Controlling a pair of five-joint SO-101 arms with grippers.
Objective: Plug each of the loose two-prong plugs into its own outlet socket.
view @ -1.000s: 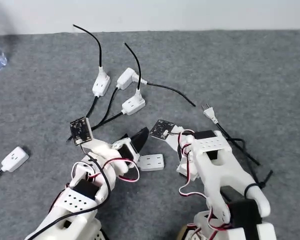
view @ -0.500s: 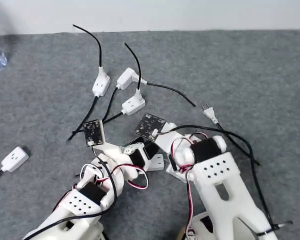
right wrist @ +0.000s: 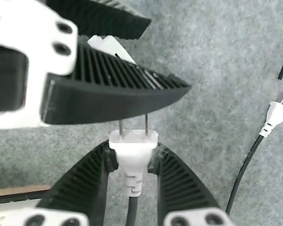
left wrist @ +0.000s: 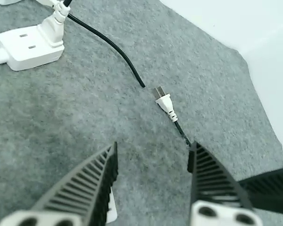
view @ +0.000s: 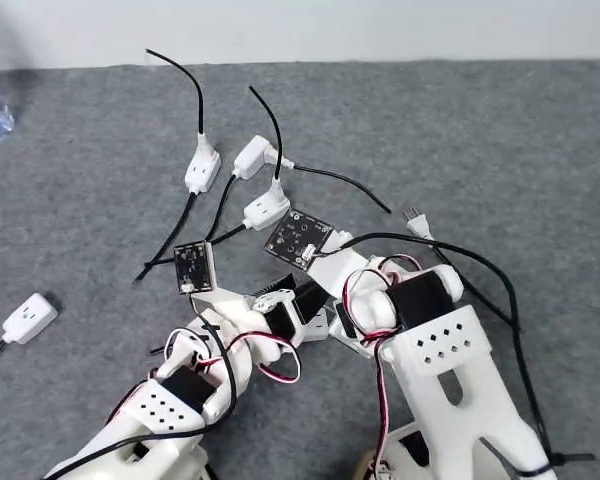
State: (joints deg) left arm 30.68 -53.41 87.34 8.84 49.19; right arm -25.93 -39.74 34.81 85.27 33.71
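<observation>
My right gripper [right wrist: 132, 153] clamps a plug [right wrist: 132, 141]; my left gripper [left wrist: 153, 148] gapes empty, and the prongs may jam against its finger [right wrist: 108, 92].

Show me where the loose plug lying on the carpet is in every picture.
High view: loose plug right of centre on the carpet.
Left wrist view: loose plug ahead of the open left gripper.
Right wrist view: loose plug beside the right gripper, which clamps another plug.
Shared landmark: its black cord.
</observation>
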